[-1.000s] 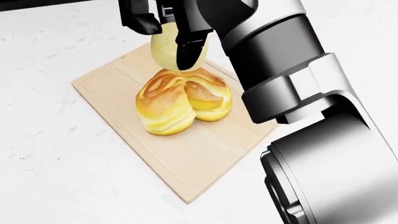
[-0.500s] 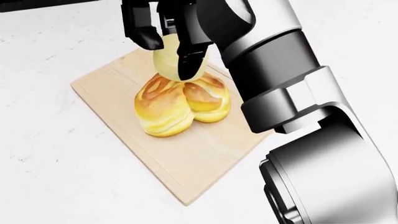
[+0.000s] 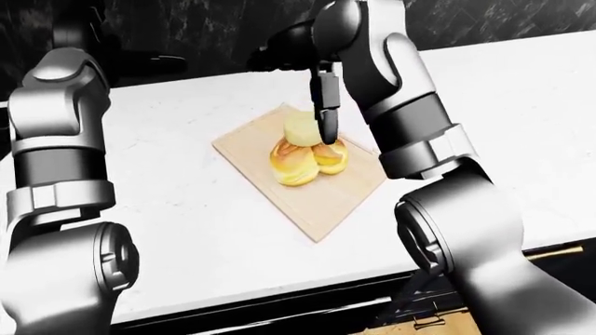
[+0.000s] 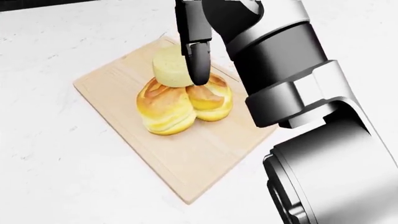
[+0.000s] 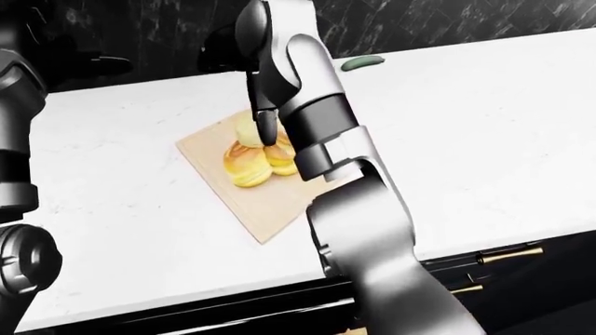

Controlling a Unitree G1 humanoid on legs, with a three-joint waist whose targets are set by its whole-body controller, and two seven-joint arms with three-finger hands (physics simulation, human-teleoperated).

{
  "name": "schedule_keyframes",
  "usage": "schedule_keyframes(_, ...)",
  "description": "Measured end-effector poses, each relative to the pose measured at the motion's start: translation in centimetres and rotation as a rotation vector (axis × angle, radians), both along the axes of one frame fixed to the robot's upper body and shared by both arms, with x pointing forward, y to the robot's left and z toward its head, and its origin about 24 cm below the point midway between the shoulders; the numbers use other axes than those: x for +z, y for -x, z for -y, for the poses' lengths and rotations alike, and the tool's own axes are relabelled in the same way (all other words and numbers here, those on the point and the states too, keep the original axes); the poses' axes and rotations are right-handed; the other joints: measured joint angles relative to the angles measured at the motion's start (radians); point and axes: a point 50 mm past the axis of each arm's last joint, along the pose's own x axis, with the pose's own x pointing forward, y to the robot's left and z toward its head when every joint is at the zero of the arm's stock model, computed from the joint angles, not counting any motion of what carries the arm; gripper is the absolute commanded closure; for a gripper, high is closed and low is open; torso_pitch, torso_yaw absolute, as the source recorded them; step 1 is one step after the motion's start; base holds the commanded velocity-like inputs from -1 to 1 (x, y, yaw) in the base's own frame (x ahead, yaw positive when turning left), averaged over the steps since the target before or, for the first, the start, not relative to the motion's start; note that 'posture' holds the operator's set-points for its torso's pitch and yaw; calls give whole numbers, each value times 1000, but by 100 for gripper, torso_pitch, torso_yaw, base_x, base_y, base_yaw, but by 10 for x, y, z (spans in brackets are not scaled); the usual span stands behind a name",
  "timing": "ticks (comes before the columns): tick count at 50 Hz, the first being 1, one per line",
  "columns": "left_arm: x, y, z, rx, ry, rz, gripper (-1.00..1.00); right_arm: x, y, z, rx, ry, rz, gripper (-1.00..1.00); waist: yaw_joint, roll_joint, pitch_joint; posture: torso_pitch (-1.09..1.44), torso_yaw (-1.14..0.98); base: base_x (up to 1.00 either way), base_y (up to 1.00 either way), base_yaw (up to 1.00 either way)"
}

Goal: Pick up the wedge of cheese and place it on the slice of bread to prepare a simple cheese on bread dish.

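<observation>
Cheese [image 4: 172, 66] sits on top edge of bread [image 4: 181, 103], on board [image 4: 192, 158] — right hand [image 4: 194, 51] directly above/right, one finger vs its side, grip looks released. Can't tell if fully clear; retreat = straight up.

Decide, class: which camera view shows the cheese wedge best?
The head view: the cheese wedge appears largest, resting on the bread beside a right-hand finger. The left-eye view shows it smaller; in the right-eye view the right arm partly hides it.

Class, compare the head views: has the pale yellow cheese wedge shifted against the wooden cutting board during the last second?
Yes. The pale yellow cheese wedge has come down the view relative to the wooden cutting board, now sitting on the golden bread.
</observation>
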Motion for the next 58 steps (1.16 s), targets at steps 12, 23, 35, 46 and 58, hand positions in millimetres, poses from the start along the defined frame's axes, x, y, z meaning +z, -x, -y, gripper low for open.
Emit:
schedule_keyframes(12, 12, 1, 12, -22, -9, 19, -100, 31, -1, 43, -113, -205, 63, -100, 6, -14, 0, 0, 0, 0, 0, 0)
schedule_keyframes(23, 23, 2, 22, -46, -11, 29, -100, 55, -11, 88, -248, -380, 115, -100, 12, -23, 1, 0, 0, 0, 0, 0)
schedule_keyframes(35, 43, 6, 37, -85, -11, 64, -100, 90, -6, 124, -335, -612, 230, -100, 22, -38, 7, 0, 0, 0, 0, 0)
schedule_keyframes(46, 77, 14, 51, -112, -27, 116, -100, 108, -1, 142, -364, -731, 308, -100, 29, -49, 11, 0, 0, 0, 0, 0)
schedule_keyframes(58, 97, 21, 67, -134, -43, 135, -100, 134, 13, 154, -363, -849, 373, -100, 33, -57, 20, 0, 0, 0, 0, 0)
